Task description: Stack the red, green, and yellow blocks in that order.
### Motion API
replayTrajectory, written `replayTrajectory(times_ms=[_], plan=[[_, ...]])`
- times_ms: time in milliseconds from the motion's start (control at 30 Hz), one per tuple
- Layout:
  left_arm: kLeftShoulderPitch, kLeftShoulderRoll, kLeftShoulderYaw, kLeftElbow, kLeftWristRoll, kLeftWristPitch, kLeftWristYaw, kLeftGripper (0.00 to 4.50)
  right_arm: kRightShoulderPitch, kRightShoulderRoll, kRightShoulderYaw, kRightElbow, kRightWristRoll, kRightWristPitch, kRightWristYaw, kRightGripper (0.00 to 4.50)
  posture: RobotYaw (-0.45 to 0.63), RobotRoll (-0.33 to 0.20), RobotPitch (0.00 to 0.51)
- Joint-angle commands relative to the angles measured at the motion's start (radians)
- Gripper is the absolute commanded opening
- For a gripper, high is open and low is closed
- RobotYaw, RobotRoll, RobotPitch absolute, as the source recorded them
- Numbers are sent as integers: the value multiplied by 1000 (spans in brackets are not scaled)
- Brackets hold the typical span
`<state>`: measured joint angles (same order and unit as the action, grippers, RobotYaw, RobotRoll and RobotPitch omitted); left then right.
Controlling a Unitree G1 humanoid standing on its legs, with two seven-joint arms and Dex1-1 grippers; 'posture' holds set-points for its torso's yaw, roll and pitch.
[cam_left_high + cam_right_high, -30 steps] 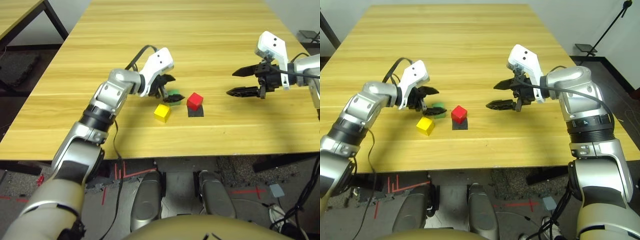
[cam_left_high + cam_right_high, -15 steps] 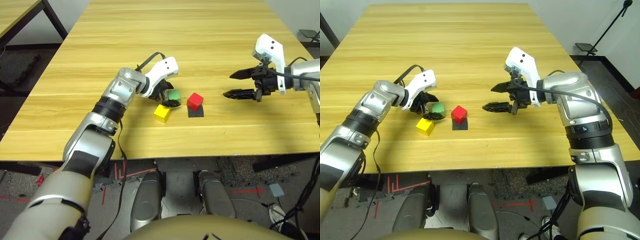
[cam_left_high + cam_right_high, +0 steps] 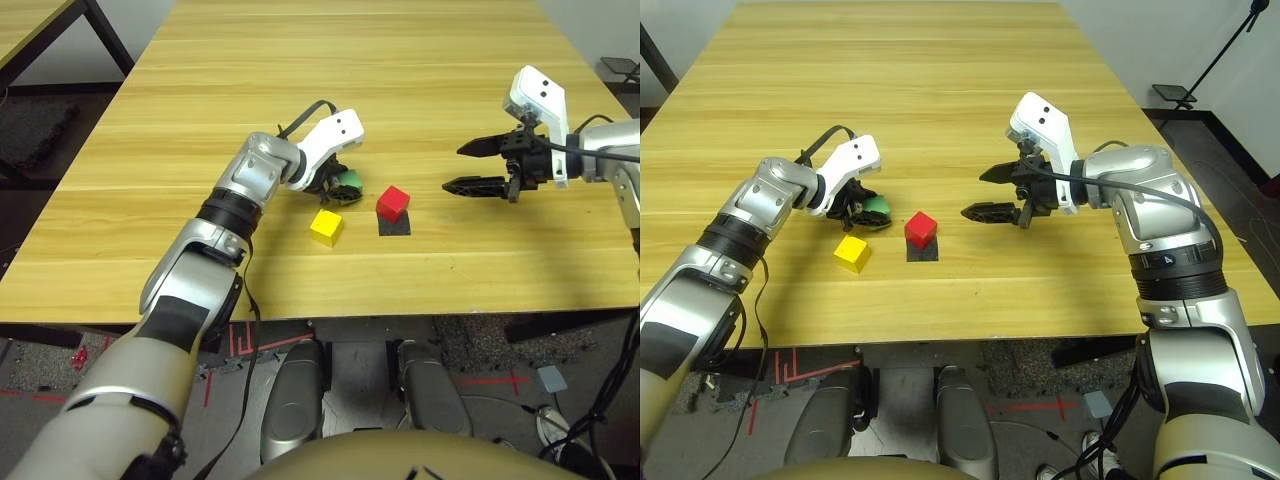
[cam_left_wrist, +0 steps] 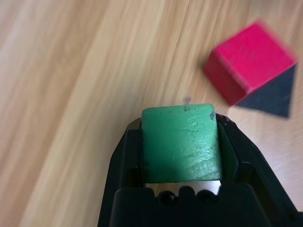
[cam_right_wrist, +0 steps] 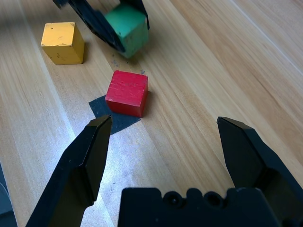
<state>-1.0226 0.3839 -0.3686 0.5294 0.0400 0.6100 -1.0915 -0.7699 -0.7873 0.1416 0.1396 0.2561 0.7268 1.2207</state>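
- Gripping the green block between its closed-in fingers, the left gripper probably means to set it on the red block, the likely base, partly on the black square patch.
- Yellow block, near and left of red, presumably waits to go on top.
- Right gripper, right side, fingers wide, apparently idle.
- Since earlier, the left fingers have closed on green.

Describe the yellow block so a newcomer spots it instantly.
On the wooden table, look towards the edge nearest the robot, left of the flat black square patch. The small plain cube there is the yellow block. Unlike the red block, it sits wholly off the patch, and unlike the green block, no end effector grips it.
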Motion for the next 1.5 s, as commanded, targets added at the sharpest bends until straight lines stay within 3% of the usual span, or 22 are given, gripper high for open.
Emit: replayTrajectory(times_ms=[33, 167, 300, 600, 1333, 1367, 1500], plan=[[-39, 2, 16, -164, -30, 201, -2, 2118, 28, -11, -17, 4, 10, -11, -5, 4500, 243, -46, 117], [-65, -21, 13, -298, -71, 402, 24, 2118, 50, -11, -25, -4, 15, -5, -17, 4500, 243, -37, 117], [-68, -72, 18, -350, -110, 485, 70, 2118, 66, -8, -31, -12, 18, -4, -31, 4500, 228, -34, 119], [-13, -174, 9, -286, -145, 516, 204, 2118, 110, -34, -58, -52, 28, 20, -38, 4500, 190, -36, 128], [6, -196, 0, -217, -164, 445, 260, 2118, 130, -47, -75, -98, 60, 59, -69, 4500, 168, -39, 146], [8, -195, -2, -220, -166, 446, 261, 2833, 130, -46, -75, -97, 59, 57, -69, 4500, 170, -39, 146], [15, -184, -9, -238, -164, 435, 264, 4064, 127, -37, -72, -92, 59, 52, -71, 4500, 179, -38, 143]])
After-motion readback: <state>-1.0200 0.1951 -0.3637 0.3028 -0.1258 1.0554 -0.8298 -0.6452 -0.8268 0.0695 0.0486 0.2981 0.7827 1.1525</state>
